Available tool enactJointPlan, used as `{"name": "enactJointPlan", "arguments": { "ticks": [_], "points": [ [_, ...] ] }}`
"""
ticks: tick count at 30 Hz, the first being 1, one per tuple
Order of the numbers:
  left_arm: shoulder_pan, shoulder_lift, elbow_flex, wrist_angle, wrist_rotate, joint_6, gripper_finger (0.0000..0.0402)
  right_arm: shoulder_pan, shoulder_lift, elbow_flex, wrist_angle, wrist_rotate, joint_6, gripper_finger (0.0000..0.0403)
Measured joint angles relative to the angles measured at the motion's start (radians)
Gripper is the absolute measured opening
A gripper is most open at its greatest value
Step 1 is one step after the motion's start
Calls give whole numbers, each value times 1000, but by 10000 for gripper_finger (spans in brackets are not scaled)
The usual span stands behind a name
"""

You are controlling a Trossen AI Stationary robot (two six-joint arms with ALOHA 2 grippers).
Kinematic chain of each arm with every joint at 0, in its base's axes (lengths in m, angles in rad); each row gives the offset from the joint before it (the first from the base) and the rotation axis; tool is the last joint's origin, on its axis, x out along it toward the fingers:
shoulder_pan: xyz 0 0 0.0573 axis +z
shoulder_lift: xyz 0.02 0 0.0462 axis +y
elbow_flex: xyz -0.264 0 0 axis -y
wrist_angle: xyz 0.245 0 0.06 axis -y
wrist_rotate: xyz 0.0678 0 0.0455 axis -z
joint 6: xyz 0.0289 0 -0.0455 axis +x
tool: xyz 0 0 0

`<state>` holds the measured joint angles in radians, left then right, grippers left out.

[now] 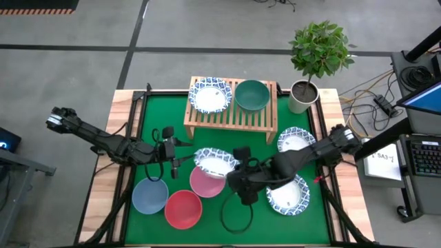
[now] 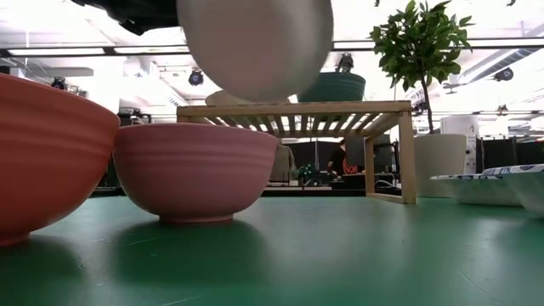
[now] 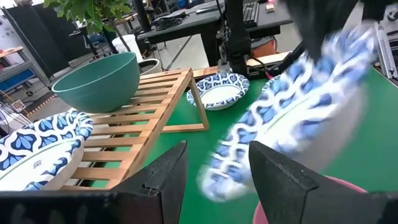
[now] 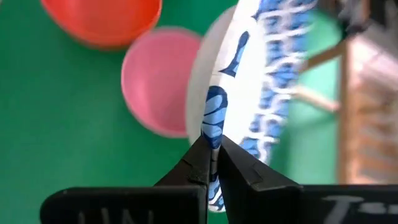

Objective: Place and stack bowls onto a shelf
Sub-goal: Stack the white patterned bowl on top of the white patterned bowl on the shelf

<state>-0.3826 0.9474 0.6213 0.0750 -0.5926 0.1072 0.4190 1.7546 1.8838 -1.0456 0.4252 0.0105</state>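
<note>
The light-wood shelf stands at the far middle of the table and carries a white blue-rimmed bowl and the dark green bowl. My right gripper is shut on another white blue-rimmed bowl, held in the air over the pink bowl. In the low view its pale underside hangs above the pink bowl. My left gripper hovers open just left of that bowl and touches nothing. The red bowl and the blue-grey bowl rest on the mat. My right gripper pinches the blue patterned rim of the white bowl, one finger on the inner side and one on the outer side. It comes from the table's right, angled downward. The bowl is lifted clear of the table and tilted.
Two more white blue-rimmed bowls lie on the mat at the right, one near the shelf's right leg and one nearer. A grey plant pot stands at the shelf's right end. Free slats show on the shelf's near side.
</note>
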Motion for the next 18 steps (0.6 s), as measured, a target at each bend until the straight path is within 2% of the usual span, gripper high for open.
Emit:
{"name": "enactJointPlan", "arguments": {
  "ticks": [5,10,16,18],
  "points": [
    [0,-1,6,3,0,0,155,13,0,137,2,89,-117,12],
    [-11,-11,6,-2,-2,-1,155,-40,0,195,40,190,-313,12],
    [-63,-62,6,-10,-4,-3,155,-164,0,204,123,201,-509,12],
    [-82,-85,6,-26,-5,-9,155,-197,0,204,157,172,-558,12]
  ]
}}
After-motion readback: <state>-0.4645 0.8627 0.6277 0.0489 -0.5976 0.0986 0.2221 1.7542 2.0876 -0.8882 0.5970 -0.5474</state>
